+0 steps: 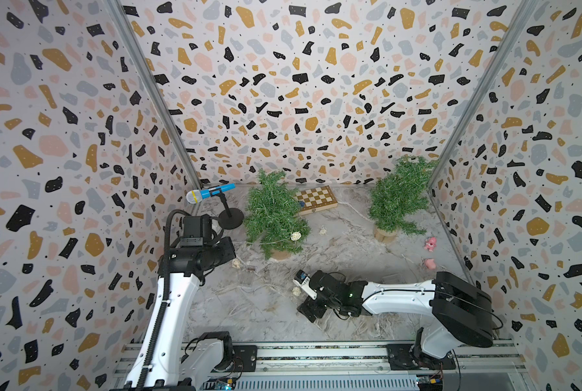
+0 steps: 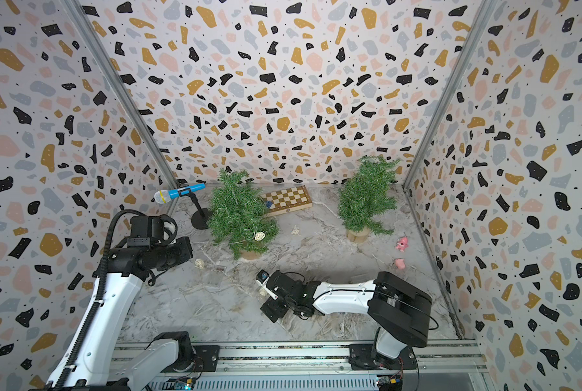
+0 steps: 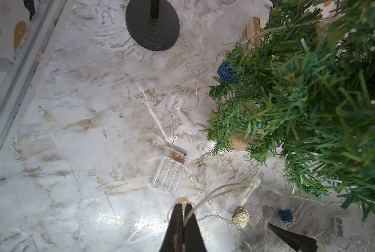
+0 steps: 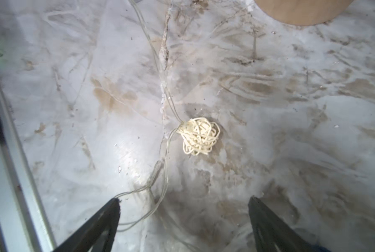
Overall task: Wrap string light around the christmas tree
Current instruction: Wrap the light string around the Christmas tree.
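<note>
Low over the table point(image 1: 265, 315), our right gripper point(image 4: 184, 199) hangs with jaws spread above a cream ball of the string light point(image 4: 198, 136) — our left gripper point(image 3: 183, 203), beside the christmas tree point(image 1: 274, 216), pinches the wire.

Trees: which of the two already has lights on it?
The tree next to the microphone stand: a cream ball hangs in its lower branches. The other tree shows none.

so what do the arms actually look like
Both are white shells with black joints. The left arm carries a ribbed black cable conduit up its side; the right arm has a thin black cable along it and a small green light. The jaws are black and taper to points.
</note>
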Action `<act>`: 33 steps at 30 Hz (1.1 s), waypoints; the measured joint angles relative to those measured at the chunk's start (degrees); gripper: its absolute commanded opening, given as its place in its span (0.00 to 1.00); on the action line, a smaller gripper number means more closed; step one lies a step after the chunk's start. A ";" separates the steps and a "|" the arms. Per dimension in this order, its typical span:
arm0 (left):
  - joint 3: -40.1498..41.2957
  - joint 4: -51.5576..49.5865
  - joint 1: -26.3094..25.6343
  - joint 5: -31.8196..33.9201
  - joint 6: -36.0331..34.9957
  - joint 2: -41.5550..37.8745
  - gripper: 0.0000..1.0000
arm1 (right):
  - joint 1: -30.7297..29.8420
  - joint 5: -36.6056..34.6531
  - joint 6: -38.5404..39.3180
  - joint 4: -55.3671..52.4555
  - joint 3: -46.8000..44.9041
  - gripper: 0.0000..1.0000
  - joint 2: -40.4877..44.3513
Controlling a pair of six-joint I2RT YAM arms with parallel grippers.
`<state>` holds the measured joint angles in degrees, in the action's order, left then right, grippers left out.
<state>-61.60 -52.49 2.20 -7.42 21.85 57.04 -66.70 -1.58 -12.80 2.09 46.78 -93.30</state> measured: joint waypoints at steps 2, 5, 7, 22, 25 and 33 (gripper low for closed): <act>0.00 0.35 0.04 -0.04 0.02 0.09 0.00 | 0.00 -0.61 0.52 0.07 1.86 0.93 -2.14; 0.00 0.81 0.07 -0.09 0.02 0.74 0.00 | 0.00 -1.49 1.42 0.22 4.09 0.90 -4.70; -0.04 1.11 0.11 -0.15 0.00 1.27 0.00 | 0.11 -1.92 1.70 0.57 4.76 0.86 -6.01; -0.07 2.19 0.70 -1.64 0.04 1.97 0.00 | 0.52 -2.82 1.68 1.14 5.16 0.52 -8.79; -0.07 2.34 0.74 -1.77 0.04 1.97 0.00 | 1.01 -2.75 1.60 1.25 5.16 0.35 -8.79; -0.07 2.47 0.79 -2.43 0.28 1.99 0.00 | 2.67 -1.64 0.98 1.14 3.61 0.53 -5.81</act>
<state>-61.67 -50.02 2.98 -9.85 22.13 59.02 -64.03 -3.22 -11.81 3.22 50.39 -99.11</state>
